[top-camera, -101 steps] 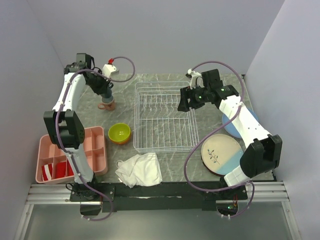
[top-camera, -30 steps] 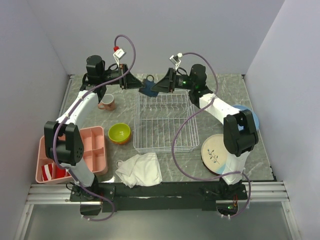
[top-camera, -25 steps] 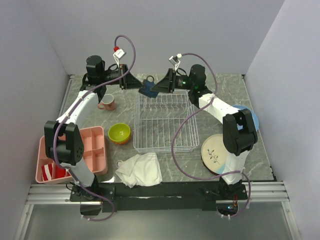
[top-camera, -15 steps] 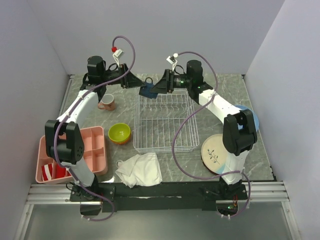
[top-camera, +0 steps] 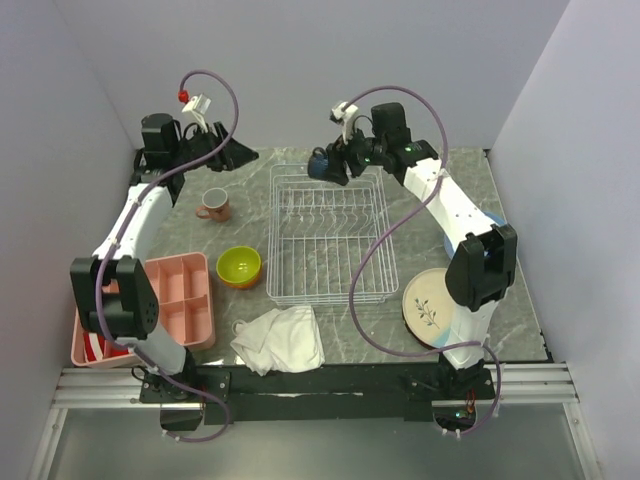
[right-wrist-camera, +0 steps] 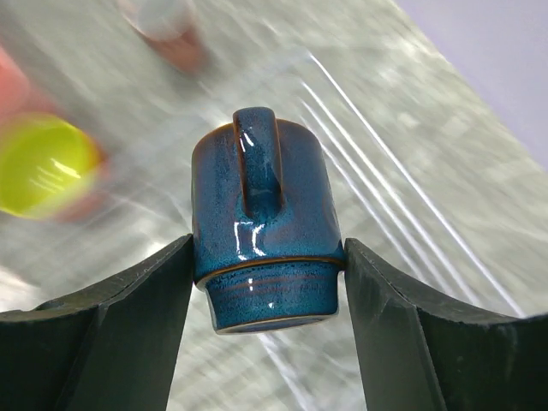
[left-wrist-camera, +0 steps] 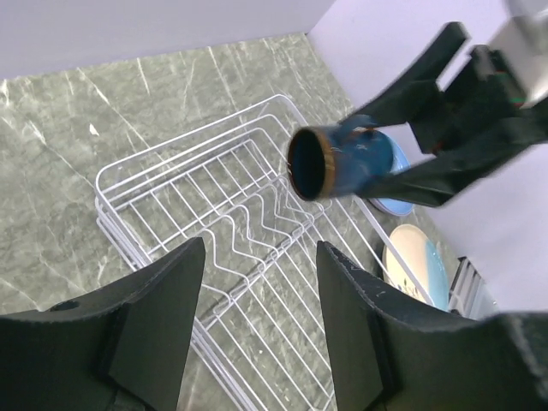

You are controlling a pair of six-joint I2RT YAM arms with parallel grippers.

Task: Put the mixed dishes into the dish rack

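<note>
My right gripper (top-camera: 330,165) is shut on the small dark-blue mug (top-camera: 320,163), holding it in the air above the far edge of the dish rack (top-camera: 325,235). In the right wrist view the mug (right-wrist-camera: 265,240) sits between both pads, handle facing the camera. My left gripper (top-camera: 238,155) stands open and empty, off to the left of the rack. Its wrist view shows the mug (left-wrist-camera: 342,163) ahead, mouth toward it, over the white wire rack (left-wrist-camera: 214,248). A pink mug (top-camera: 213,205) stands left of the rack. A lime-green bowl (top-camera: 240,265) rests in an orange one.
The cream-and-blue plate (top-camera: 440,305) lies right of the rack, and a light-blue plate (top-camera: 500,232) behind it is partly hidden by the right arm. A pink divided tray (top-camera: 150,305) sits at the near left. A white cloth (top-camera: 280,338) lies before the rack.
Both grippers were at the dark-blue mug. The left one opened, let go and drew back to the left. The right one moved the mug right and farther back.
</note>
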